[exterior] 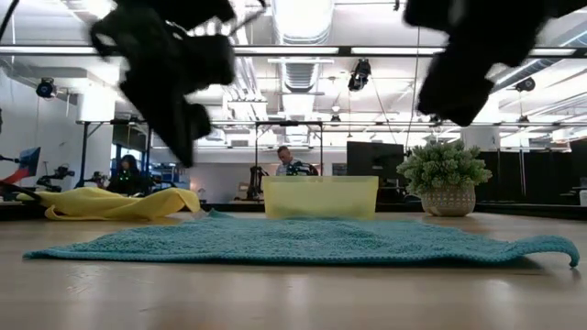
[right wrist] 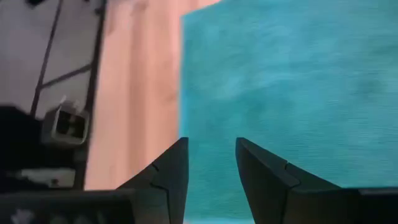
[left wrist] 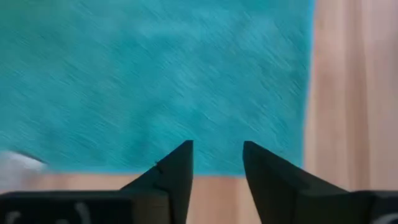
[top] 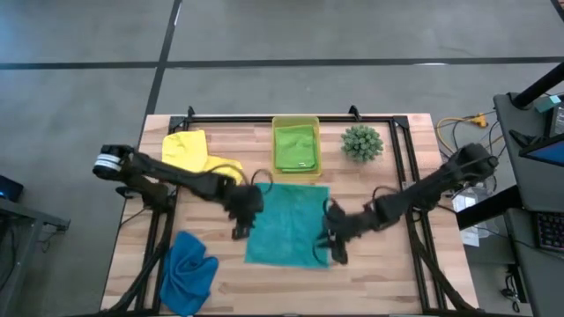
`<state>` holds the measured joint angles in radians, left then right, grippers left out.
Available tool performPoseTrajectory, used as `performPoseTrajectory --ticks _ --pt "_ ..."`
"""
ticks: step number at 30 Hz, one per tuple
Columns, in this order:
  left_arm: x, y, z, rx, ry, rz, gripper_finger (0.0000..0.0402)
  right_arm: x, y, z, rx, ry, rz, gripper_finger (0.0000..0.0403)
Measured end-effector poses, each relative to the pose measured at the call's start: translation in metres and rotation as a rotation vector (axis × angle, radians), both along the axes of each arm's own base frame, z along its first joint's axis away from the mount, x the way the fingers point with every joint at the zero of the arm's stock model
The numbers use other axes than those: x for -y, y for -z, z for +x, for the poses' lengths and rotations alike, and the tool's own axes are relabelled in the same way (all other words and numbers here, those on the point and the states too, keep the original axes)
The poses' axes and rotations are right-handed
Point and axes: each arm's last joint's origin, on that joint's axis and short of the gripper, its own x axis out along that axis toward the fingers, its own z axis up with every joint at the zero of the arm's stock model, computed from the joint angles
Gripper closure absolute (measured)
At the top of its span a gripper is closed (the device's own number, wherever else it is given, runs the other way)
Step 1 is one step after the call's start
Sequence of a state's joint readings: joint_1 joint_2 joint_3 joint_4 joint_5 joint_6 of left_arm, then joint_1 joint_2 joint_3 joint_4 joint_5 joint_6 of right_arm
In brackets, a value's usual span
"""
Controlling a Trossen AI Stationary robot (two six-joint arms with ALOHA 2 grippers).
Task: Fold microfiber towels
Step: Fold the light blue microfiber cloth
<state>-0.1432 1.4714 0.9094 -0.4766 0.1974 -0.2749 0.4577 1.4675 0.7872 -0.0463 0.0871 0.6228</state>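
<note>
Nearest to us on the wooden table [top: 388, 282], at its front left corner, we see the royal blue towel [top: 188, 271] lying crumpled, well apart from both arms.

Behind it, at the middle of the table, the teal towel [top: 289, 223] lies spread flat, with one corner slightly curled up in the low view. The left gripper [top: 240, 231] hangs at the towel's left edge, near its front left corner. In the left wrist view its fingers [left wrist: 177, 171] stand apart with nothing between them, raised above the cloth's edge [left wrist: 155, 81]. The right gripper [top: 337, 249] hangs at the towel's right edge, near its front right corner. In the right wrist view its fingers [right wrist: 171, 168] are likewise apart and empty, over the towel's border [right wrist: 286, 81]. From the low view, both grippers sit clear above the cloth, not touching it.

Farther back, the yellow towel [top: 194, 154] lies bunched at the table's rear left, under the left arm's reach. At the rear centre, just beyond the teal towel, the lime green towel [top: 296, 147] rests folded inside the yellow-green bin [top: 296, 121]. Right of the bin stands the small green plant [top: 362, 142].
</note>
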Motion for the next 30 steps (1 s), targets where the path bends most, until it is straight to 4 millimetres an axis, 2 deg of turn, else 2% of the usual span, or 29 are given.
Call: performPoseTrajectory --ticks 7,10,14,19,23,27,30 --pt "0.071 -0.003 -0.030 -0.013 0.022 -0.041 0.0323 -0.046 0.040 -0.009 -0.056 -0.089 -0.148 0.0270" --pt "0.099 -0.005 -0.044 -0.003 0.032 -0.029 0.0332 -0.061 0.057 -0.012 -0.078 -0.159 -0.232 0.0258" --pt "0.127 -0.004 -0.063 0.014 -0.054 -0.012 0.0336 -0.073 0.072 -0.009 -0.101 -0.219 -0.288 0.0241" --pt "0.146 -0.005 -0.081 0.063 -0.196 -0.023 0.0337 -0.081 0.081 -0.005 -0.117 -0.230 -0.320 0.0231" --pt "0.152 -0.001 -0.084 0.087 -0.204 -0.034 0.0337 -0.081 0.084 -0.004 -0.140 -0.222 -0.352 0.0243" --pt "0.156 0.011 -0.079 0.108 -0.148 0.013 0.0337 -0.080 0.086 -0.005 -0.166 -0.208 -0.391 0.0273" --pt "0.163 0.023 -0.070 0.168 -0.016 0.089 0.0336 -0.079 0.087 -0.006 -0.181 -0.203 -0.400 0.0302"
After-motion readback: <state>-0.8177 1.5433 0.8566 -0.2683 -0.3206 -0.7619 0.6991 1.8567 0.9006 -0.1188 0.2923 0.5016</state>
